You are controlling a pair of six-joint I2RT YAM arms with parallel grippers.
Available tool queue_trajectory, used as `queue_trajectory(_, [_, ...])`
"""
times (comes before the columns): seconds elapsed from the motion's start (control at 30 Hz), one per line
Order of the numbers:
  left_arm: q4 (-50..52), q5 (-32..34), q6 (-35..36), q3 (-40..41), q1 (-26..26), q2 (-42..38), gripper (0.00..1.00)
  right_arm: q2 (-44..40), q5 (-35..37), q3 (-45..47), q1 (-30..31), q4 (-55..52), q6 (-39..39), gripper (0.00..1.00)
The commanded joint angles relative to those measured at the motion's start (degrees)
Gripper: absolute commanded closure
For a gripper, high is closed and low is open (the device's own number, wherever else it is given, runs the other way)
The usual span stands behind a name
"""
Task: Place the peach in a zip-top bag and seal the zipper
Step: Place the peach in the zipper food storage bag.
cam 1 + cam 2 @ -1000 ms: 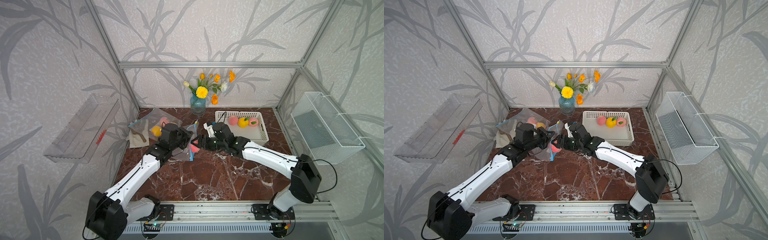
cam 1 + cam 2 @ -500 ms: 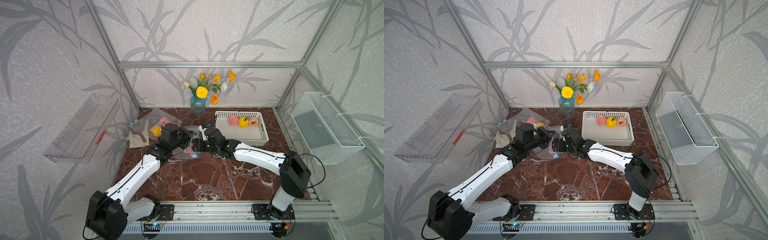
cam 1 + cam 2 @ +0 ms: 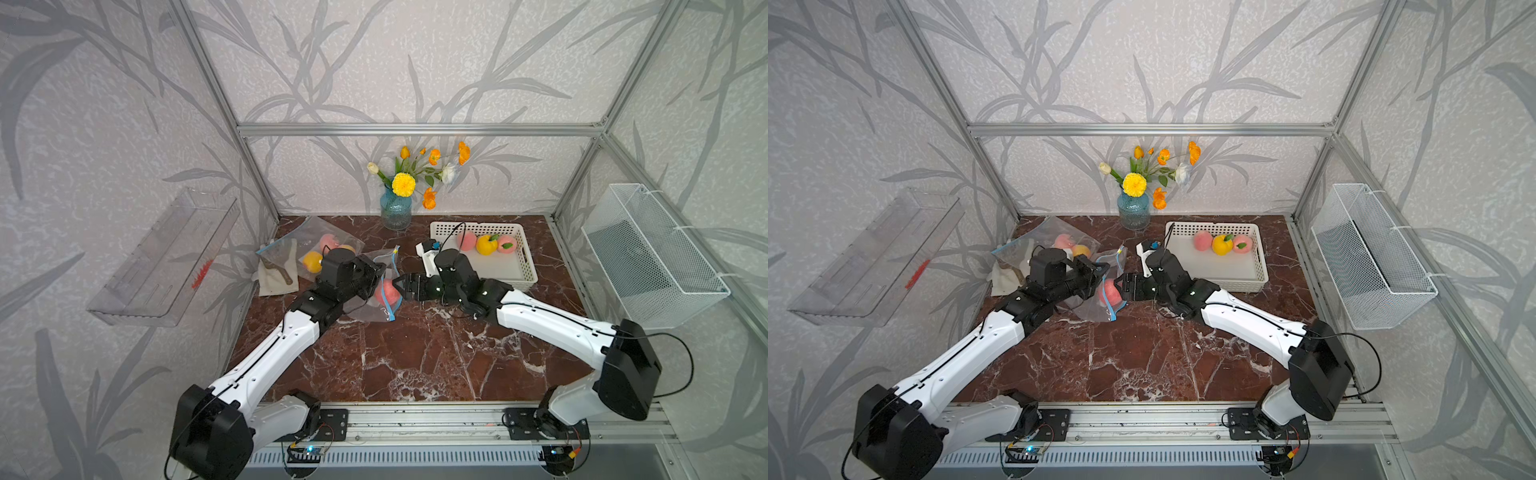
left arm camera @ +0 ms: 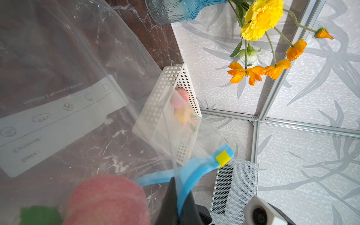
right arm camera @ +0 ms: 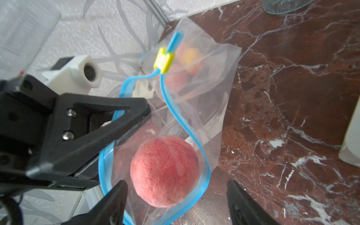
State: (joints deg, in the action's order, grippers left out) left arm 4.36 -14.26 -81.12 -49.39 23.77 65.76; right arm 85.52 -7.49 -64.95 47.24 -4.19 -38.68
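Nearby, around the zip-top bag (image 3: 370,311): fruit-filled bag (image 3: 328,241), blue vase (image 3: 395,210), white basket (image 3: 498,272).

A blue vase (image 3: 396,212) of flowers stands at the back, beside a white perforated tray (image 3: 490,227) on marble (image 3: 415,353).

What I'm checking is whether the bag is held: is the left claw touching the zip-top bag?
Touching. The right wrist view shows the left claw shut on the blue rim of the zip-top bag, pinching it with no gap.
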Motion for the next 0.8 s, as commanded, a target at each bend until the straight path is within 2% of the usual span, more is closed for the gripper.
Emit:
queue_trajectory(0.0, [-0.1,-0.51,1.6,0.08,-0.32,-0.09,1.0,-1.13,0.81,0.97,-1.21,-0.98,1.72,0.26])
queue_trajectory(0.17, [0.04,-0.94,1.76,-0.22,-0.31,0.0,1.0,4.06,-0.58,-3.53,-2.24,-2.56,7.42,0.31])
queue_trajectory(0.27, [0.41,-0.71,1.7,-0.2,-0.38,-0.06,1.0,7.19,-4.16,-4.92,-2.24,-0.63,6.68,0.32])
queue_trajectory(0.33, [0.4,-0.36,1.31,-0.12,-0.41,-0.07,1.0,8.51,-7.18,-5.47,-1.91,0.34,3.06,0.35])
queue_trajectory(0.4, [-0.11,0.19,0.6,0.17,-0.38,0.04,1.0,8.91,-6.79,-4.67,-0.73,1.89,-5.85,0.34])
queue_trajectory(0.47, [-0.31,1.38,0.01,0.7,-0.33,0.16,1.0,8.97,-3.65,-3.92,-0.63,0.64,-13.76,0.32])
queue_trajectory(0.53, [-0.68,3.31,-1.12,1.24,-0.41,0.41,1.0,9.23,-1.0,-3.99,-0.66,0.37,-18.5,0.3])
queue_trajectory(0.7, [-4.31,6.74,-4.69,2.98,-0.4,2.39,1.0,14.51,-1.91,-11.28,-0.12,-4.66,-22.19,0.28])
queue_trajectory(0.77, [-5.58,6.68,-5.87,3.02,-0.41,3.04,1.0,15.91,0.92,-12.6,1.16,-6.14,-21.13,0.28])
